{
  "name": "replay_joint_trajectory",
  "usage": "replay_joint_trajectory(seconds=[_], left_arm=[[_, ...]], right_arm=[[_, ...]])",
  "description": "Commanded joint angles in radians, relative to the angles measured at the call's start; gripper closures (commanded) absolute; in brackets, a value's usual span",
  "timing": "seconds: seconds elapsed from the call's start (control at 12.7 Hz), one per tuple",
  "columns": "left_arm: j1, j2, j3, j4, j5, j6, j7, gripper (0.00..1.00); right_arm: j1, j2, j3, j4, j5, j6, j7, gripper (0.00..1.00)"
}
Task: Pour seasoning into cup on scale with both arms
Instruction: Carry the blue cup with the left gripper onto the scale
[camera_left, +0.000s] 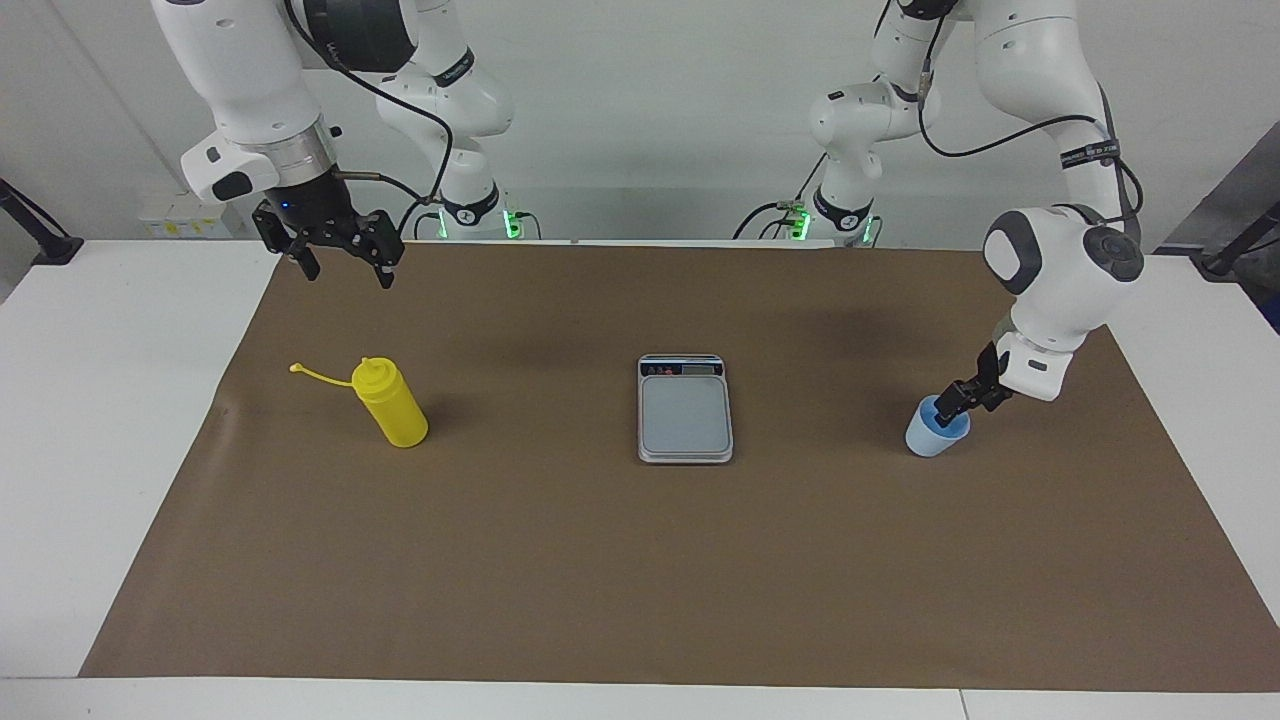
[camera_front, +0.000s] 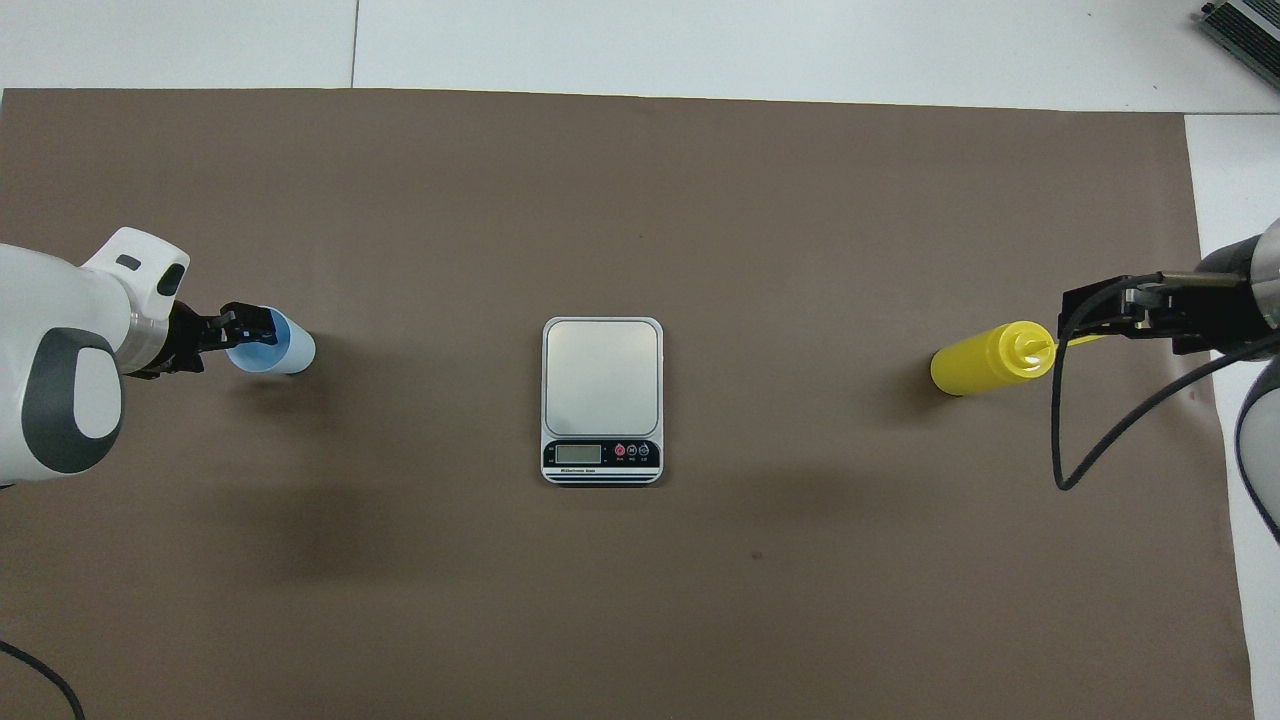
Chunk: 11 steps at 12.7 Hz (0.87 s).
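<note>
Left tool (camera_left: 958, 402) reaches low from a bent arm, fingers parted — right tool (camera_left: 335, 250) hangs raised, pointing down, fingers spread.
</note>
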Motion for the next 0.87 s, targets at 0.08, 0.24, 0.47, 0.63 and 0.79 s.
replay_joint_trajectory(seconds=[0.08, 0.24, 0.47, 0.63, 0.79], left_arm=[[-0.005, -0.007, 0.000, -0.021, -0.010, 0.025, -0.011, 0.50], [-0.003, -0.007, 0.000, -0.021, -0.010, 0.022, 0.002, 0.96], [-0.005, -0.007, 0.000, -0.011, -0.008, 0.006, 0.005, 1.00], [-0.008, 0.008, -0.001, 0.061, -0.008, -0.084, 0.003, 1.00], [-0.009, 0.007, -0.001, 0.162, -0.008, -0.198, 0.006, 1.00]], right_arm=[[-0.012, -0.029, 0.005, -0.038, 0.005, 0.027, -0.003, 0.00], [-0.012, -0.029, 0.005, -0.038, 0.005, 0.027, -0.003, 0.00], [-0.012, -0.029, 0.005, -0.038, 0.005, 0.027, -0.003, 0.00], [-0.012, -0.027, 0.005, -0.038, 0.005, 0.027, -0.003, 0.00], [-0.012, -0.029, 0.005, -0.038, 0.005, 0.027, -0.003, 0.00]])
